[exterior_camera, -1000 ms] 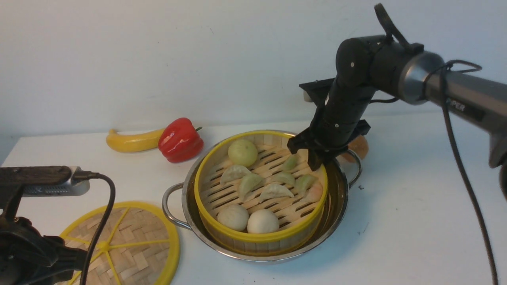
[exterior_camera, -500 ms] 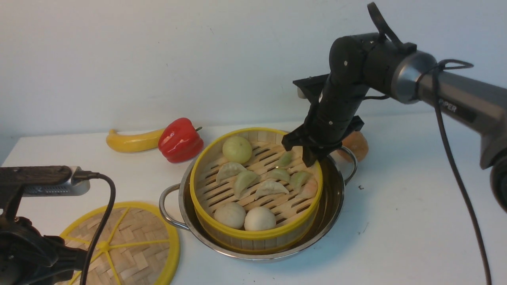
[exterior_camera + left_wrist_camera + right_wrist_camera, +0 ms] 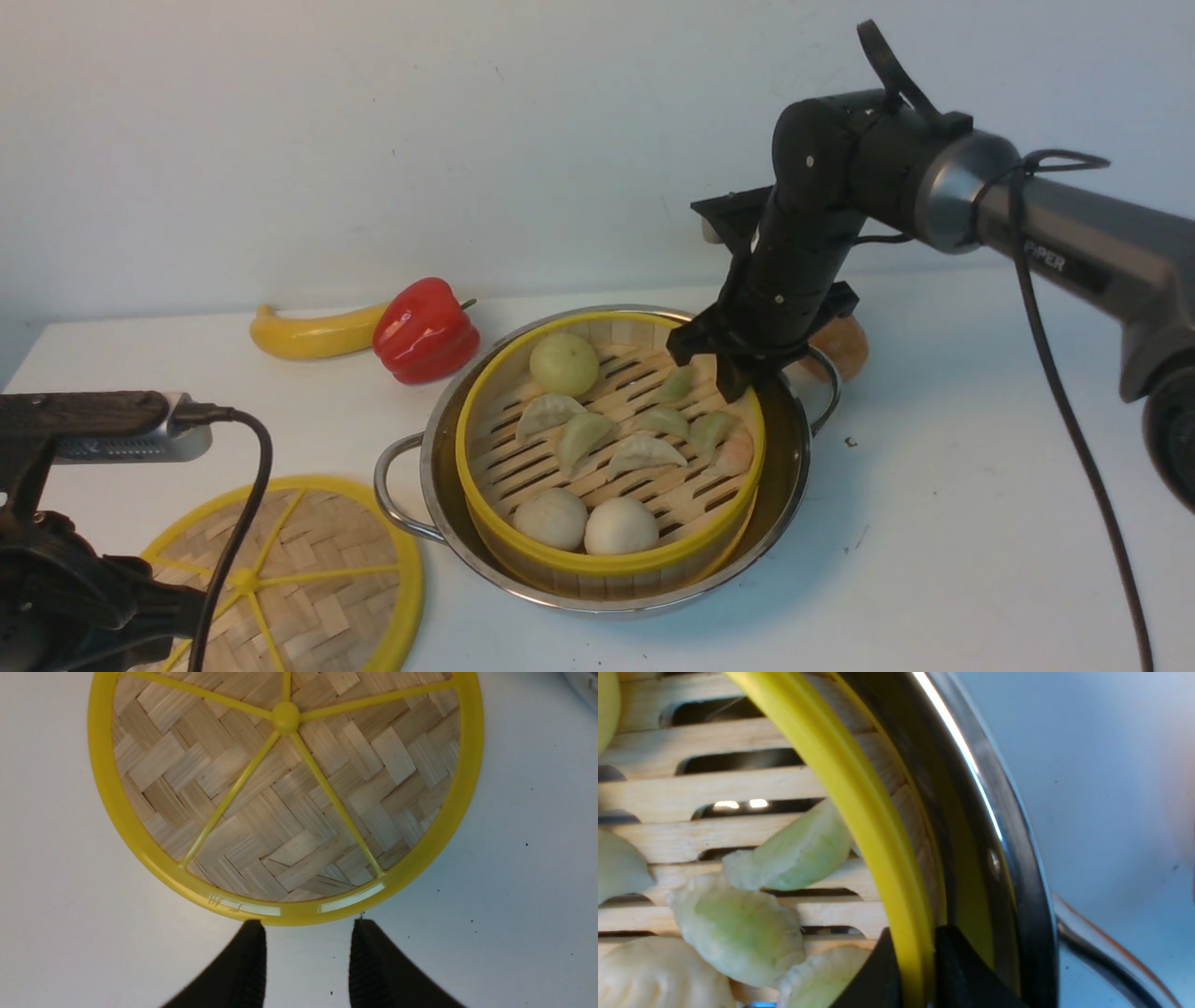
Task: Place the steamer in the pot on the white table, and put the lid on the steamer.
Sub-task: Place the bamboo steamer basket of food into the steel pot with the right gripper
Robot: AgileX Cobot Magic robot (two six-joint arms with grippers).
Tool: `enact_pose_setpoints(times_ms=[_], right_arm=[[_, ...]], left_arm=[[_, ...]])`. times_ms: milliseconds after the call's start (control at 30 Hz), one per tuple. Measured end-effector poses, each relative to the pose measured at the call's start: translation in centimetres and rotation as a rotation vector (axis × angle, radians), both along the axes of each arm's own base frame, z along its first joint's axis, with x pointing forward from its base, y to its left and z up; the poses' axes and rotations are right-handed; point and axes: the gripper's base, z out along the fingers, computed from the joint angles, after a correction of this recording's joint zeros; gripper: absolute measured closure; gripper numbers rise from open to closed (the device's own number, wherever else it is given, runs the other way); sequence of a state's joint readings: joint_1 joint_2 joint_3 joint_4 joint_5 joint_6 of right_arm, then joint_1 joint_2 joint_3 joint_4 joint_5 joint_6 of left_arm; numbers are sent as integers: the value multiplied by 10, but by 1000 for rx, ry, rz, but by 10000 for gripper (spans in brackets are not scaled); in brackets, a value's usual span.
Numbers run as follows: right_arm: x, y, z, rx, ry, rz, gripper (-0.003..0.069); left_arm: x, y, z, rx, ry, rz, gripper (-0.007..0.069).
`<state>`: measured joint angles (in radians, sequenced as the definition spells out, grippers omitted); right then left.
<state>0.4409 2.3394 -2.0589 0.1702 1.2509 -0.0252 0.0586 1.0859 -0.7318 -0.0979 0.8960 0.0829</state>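
The steamer [image 3: 607,563], a yellow-rimmed bamboo basket with dumplings and buns, sits inside the steel pot [image 3: 794,485] on the white table [image 3: 934,485]. My right gripper [image 3: 738,383] reaches down onto the basket's far right rim. In the right wrist view this gripper [image 3: 913,938] is shut on the steamer's yellow rim [image 3: 840,774], one finger inside and one outside, beside the pot's wall [image 3: 1008,858]. The woven lid [image 3: 308,569] lies flat at the front left. My left gripper [image 3: 308,926] hovers open just off the edge of the lid [image 3: 285,802], holding nothing.
A banana [image 3: 313,333] and a red pepper [image 3: 425,329] lie behind the pot on the left. A brownish round thing [image 3: 845,343] rests behind the pot's right handle. The pot's left loop handle [image 3: 397,485] points toward the lid.
My right gripper moved the steamer slightly left, then lowered it a little in the pot. The pot slid slightly left. The left arm and the lid have not moved.
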Motion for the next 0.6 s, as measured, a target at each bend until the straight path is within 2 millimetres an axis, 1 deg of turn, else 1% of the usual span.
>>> enact_pose_setpoints(times_ms=[133, 267, 333, 367, 400, 500, 567, 600], right_arm=[[1, 1, 1, 9, -1, -17, 522], [1, 2, 2, 26, -3, -30, 407], [1, 2, 2, 27, -3, -30, 389], [1, 2, 3, 33, -3, -31, 356], [0, 3, 4, 37, -3, -31, 338], [-1, 2, 14, 48, -20, -32, 303], [-2, 1, 26, 59, -42, -32, 296], [-4, -1, 37, 69, -64, -34, 291]], left_arm=[[0, 0, 0, 1, 0, 0, 383], [0, 0, 0, 1, 0, 0, 383], [0, 0, 0, 1, 0, 0, 383], [0, 0, 0, 1, -1, 0, 383], [0, 0, 0, 1, -4, 0, 383], [1, 0, 0, 3, -11, 1, 383], [2, 0, 1, 4, -24, 2, 383], [3, 1, 2, 5, -42, 3, 383]])
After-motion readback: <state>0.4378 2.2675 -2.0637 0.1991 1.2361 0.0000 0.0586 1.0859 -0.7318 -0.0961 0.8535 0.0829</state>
